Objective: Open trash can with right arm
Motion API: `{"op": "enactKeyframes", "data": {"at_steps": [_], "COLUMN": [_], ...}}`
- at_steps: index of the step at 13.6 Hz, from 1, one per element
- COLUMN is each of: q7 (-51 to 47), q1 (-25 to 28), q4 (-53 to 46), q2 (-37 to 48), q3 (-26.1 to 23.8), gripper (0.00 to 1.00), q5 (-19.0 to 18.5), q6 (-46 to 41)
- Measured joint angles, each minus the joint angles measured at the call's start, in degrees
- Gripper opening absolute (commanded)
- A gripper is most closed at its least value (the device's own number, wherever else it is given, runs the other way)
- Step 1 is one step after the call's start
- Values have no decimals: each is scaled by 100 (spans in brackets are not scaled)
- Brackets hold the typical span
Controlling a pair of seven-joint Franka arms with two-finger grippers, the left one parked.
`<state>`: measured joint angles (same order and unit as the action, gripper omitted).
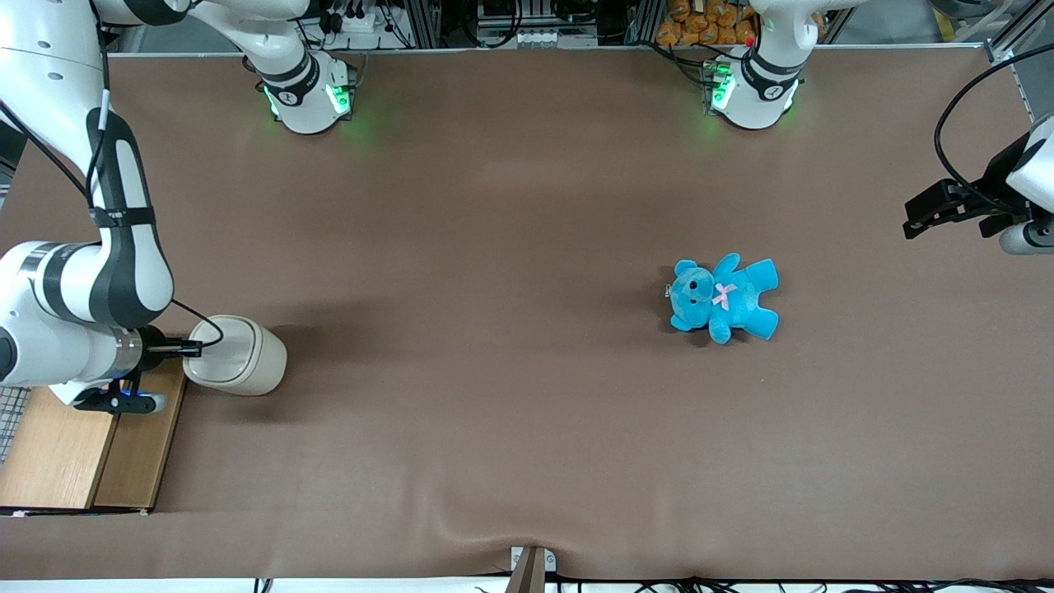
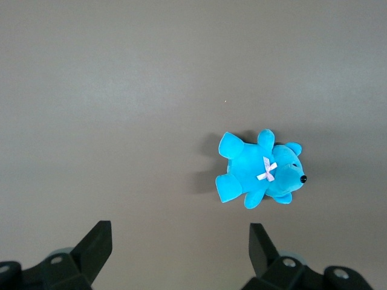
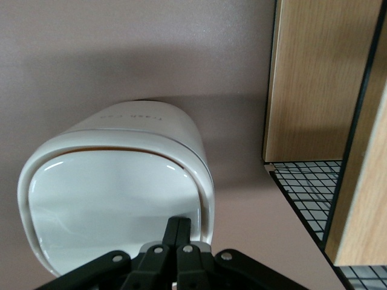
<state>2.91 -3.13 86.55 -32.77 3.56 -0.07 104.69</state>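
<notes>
The bin [image 1: 239, 356] is stood on the counter [image 1: 510, 395] at the working arm's end, just beside a wooden box [image 1: 82, 449]. The hand [image 1: 191, 349] is held at the lid [image 3: 109, 205], fingers pressed together and tipped against its edge (nothing is gripped). If the push is made off-centre, the light bin would likely be tipped or slid instead of the lid being swung.
</notes>
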Motion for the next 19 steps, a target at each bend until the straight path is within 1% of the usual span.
{"op": "enactKeyframes", "data": {"at_steps": [7,13,14,15,19], "q7": [0,2,2,3,112], "q1": [52,164,194,210,213], "q4": [7,-48,-83,-125,-231], "q2": [533,1418,1559,1683,2161], "q3": [-13,-42,-49,-56,-32], "gripper": [0,0,36,99,100], "q5": [0,0,0,0,0], "q6": [-194,-627,-788,-947,-1251]}}
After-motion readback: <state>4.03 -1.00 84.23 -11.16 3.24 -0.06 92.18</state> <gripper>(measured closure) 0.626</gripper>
